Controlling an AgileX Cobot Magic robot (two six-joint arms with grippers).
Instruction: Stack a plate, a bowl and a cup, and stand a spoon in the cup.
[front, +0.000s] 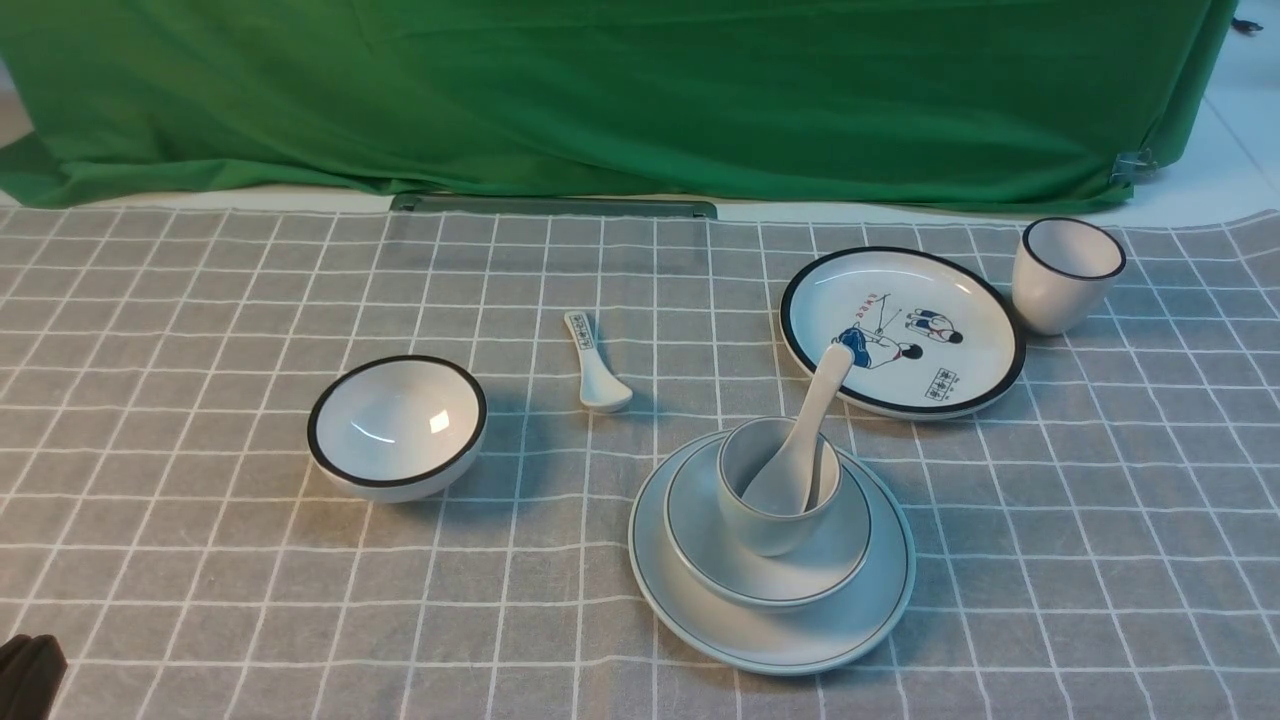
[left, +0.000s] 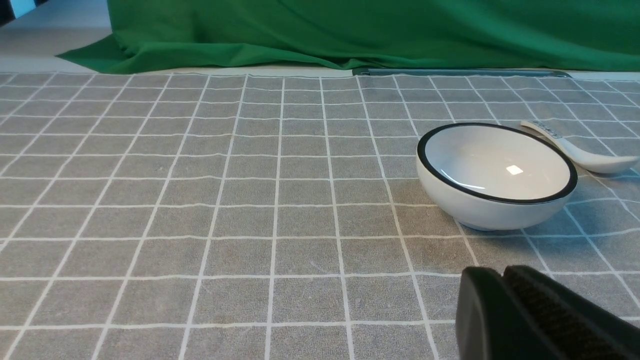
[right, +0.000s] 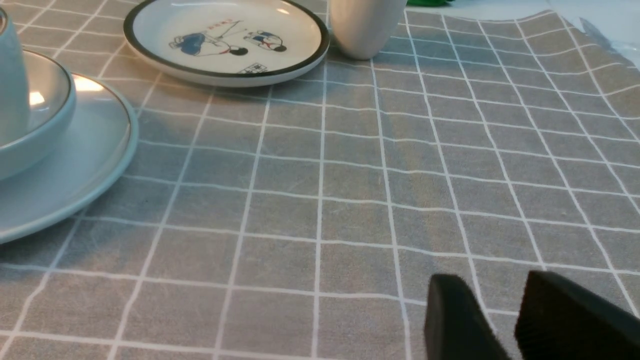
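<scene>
Two plates, two bowls, two cups and two spoons are sitting on the desk (front: 150, 480). At lower centre-right, the plate (front: 880, 600) is carrying the bowl (front: 700, 540), the cup (front: 770, 535) and the standing spoon (front: 810, 430). All the views are showing grippers: the left gripper (left: 502, 285) is pressed closed, the right gripper (right: 495, 300) slightly parted, both empty.

Plates: two. The plain pale plate (front: 770, 640) with a thin dark rim line, and the black-rimmed cartoon plate (front: 900, 330).
Bowls: two. The shallow pale bowl (front: 770, 575) resting on the plain plate, and the deeper black-rimmed bowl (front: 397, 427) standing alone on the cloth.
Cups: two. The handleless pale cup (front: 775, 490) set in the shallow bowl, and the black-rimmed cup (front: 1066, 274) beside the cartoon plate.
Spoons: two. The plain white spoon (front: 805, 440) leaning in the pale cup, and the small printed spoon (front: 595, 365) lying on the cloth.
Checked tablecloth (front: 200, 560): one.
Green backdrop cloth (front: 600, 90): one.
</scene>
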